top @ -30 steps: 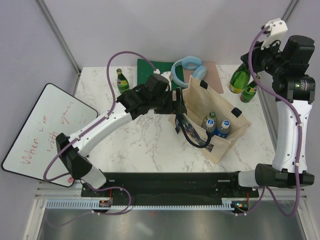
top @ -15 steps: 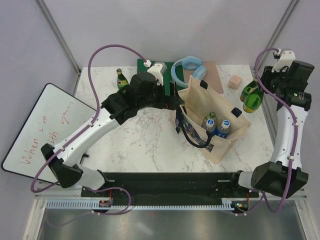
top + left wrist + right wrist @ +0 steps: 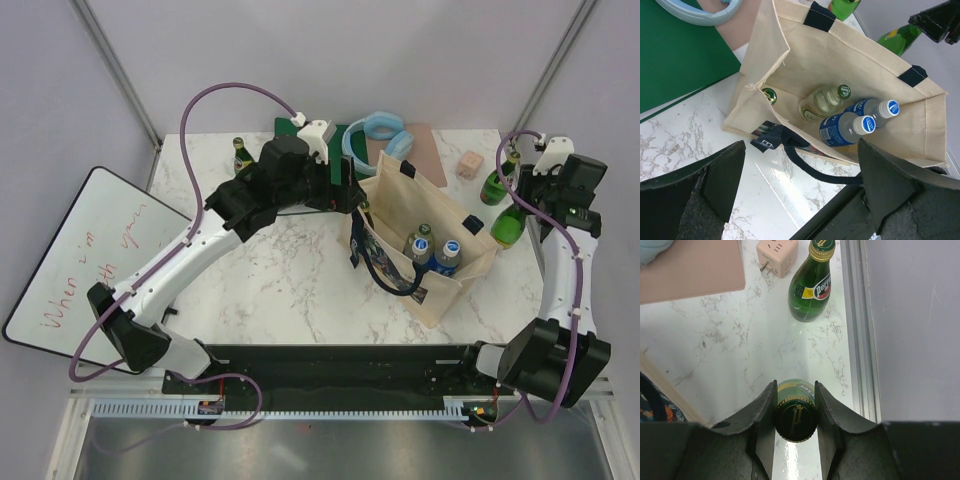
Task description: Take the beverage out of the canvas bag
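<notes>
1. Four drinks stand inside the canvas bag (image 3: 865, 65). Two blue-capped water bottles (image 3: 862, 125) lie side by side, a pale glass bottle (image 3: 825, 100) touches them, and a green-capped bottle (image 3: 769, 95) sits in the corner by the folded wall.
2. One more beverage, a green glass bottle (image 3: 796, 421), is outside the bag, just beside its right end. The right claw (image 3: 795, 395) is clenched on its capped neck. Whether its base rests on the worktop (image 3: 740, 340) I cannot tell.
3. Handling, as I judge it: glass is stiff, heavy for its size, slick and breakable. The narrow neck under the cap is the sensible hold, and it should be set down gently. The water bottles look like plastic, so they are probably lighter and would give under a hard squeeze. Their necks are the reachable part too.
4. The left claw (image 3: 800, 150) hangs released by the bag's left end, with nothing between its wide-spread fingers.
5. In the way near the held bottle are a standing Perrier bottle (image 3: 812, 285) and a pink plug cube (image 3: 776, 250). The soft bag walls and the dark strap handle (image 3: 805, 160) drooping outside the mouth could also snag.
</notes>
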`<state>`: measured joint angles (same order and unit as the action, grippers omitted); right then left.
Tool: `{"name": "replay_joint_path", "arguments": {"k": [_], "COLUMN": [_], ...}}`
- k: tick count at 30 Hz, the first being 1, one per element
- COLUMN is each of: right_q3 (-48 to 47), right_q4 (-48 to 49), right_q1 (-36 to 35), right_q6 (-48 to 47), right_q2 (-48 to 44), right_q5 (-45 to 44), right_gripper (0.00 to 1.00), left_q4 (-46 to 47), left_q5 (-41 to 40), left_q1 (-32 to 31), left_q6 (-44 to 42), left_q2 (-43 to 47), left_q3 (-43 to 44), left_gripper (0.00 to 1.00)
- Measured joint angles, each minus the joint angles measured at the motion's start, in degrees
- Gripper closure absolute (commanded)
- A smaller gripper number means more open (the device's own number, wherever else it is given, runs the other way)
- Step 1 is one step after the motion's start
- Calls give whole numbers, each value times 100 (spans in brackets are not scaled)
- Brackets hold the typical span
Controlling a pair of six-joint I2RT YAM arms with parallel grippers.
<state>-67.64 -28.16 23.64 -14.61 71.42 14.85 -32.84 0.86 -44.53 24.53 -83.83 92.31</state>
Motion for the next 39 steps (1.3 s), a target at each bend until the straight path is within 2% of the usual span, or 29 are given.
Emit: {"name": "replay_joint_path", "arguments": {"k": [20, 23, 24, 26, 27, 32, 35, 39], "right_q3": [262, 262, 262, 262, 264, 317, 317, 308], "right_q4": [1499, 1556, 1578, 1578, 1580, 1744, 1871, 1847], "right_q1": [92, 92, 92, 92, 92, 92, 96, 96], "right_q6": [-66, -63, -63, -66, -66, -76, -111, -164], "right_q2": [1318, 1408, 1416, 1416, 1416, 1416, 1360, 1180], "right_q5": [-96, -96, -94, -94, -94, -103, -103, -85], "right_gripper": [99, 92, 84, 77, 66, 29, 19, 11], "left_q4": [2, 2, 2, 2, 2, 2, -7, -107], "left_q5": [245, 258, 264, 273, 275, 289, 332, 404], "left_q1": [0, 0, 0, 0, 0, 0, 0, 0], "left_q6": [0, 0, 0, 0, 0, 0, 0, 0], "left_q2": [-33, -42, -44, -52, -57, -68, -101, -271], "left_q3": [0, 0, 0, 0, 0, 0, 11, 227], "left_gripper": [0, 0, 0, 0, 0, 0, 0, 2]}}
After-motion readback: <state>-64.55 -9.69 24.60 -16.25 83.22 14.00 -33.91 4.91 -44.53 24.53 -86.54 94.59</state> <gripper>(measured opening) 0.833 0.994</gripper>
